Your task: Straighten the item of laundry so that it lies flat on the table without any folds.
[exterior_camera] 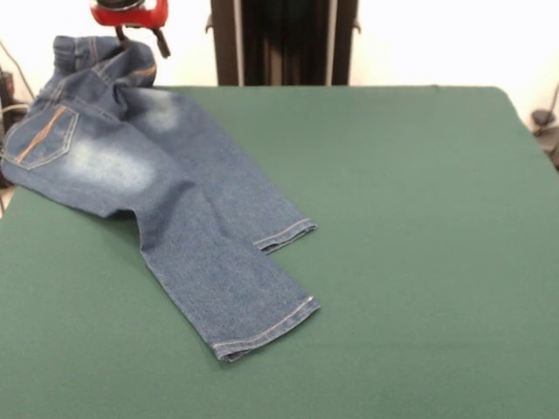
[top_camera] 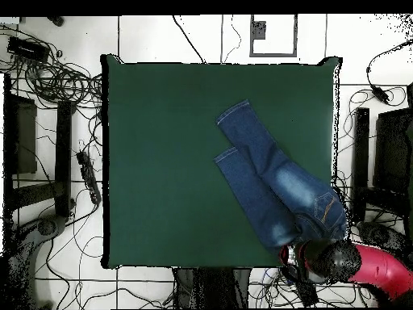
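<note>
My gripper is at the far corner of the table, on the left side as the front camera sees it, and it is open above the waistband of the jeans, holding nothing; that end stands bunched right under my red wrist. The jeans lie at that corner, seat and waist hanging partly past the table's edge, both legs running out diagonally toward the middle of the green cloth. The legs look fairly flat, lying side by side and overlapping a little near the crotch, their hems close together. What is left, I judge, is the upper part: the waistband is crumpled and raised, the seat drapes over the edge, and the whole garment needs drawing inward and laying down smooth. Nothing else sits on the table. Around it on the floor run tangled cables, clear of my work.
</note>
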`<control>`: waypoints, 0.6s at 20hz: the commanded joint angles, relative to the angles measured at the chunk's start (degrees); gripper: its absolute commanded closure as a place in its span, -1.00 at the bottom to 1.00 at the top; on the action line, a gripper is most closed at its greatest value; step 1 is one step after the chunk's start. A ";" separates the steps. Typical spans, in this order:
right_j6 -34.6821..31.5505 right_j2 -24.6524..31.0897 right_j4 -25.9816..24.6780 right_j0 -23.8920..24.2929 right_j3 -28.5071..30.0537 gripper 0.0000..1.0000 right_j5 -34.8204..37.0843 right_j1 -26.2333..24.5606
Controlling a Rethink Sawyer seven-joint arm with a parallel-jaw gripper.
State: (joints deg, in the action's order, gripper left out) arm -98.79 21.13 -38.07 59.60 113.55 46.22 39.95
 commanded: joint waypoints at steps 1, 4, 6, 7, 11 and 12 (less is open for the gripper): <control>8.23 -0.26 -5.64 -7.94 -3.89 -1.00 11.35 -0.41; 4.36 -3.50 -10.98 -11.30 -6.69 -1.00 12.33 -2.39; 2.83 -4.94 -13.58 -12.70 -7.64 -1.00 12.69 -3.27; 2.62 -5.50 -14.26 -13.24 -7.83 -1.00 13.17 -3.26; 1.97 -8.19 -16.80 -15.38 -8.84 -1.00 15.45 -3.20; 1.65 -8.90 -17.50 -15.85 -9.08 -1.00 15.73 -3.19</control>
State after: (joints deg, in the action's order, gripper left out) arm -98.79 15.26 -51.09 48.37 109.22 55.03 39.16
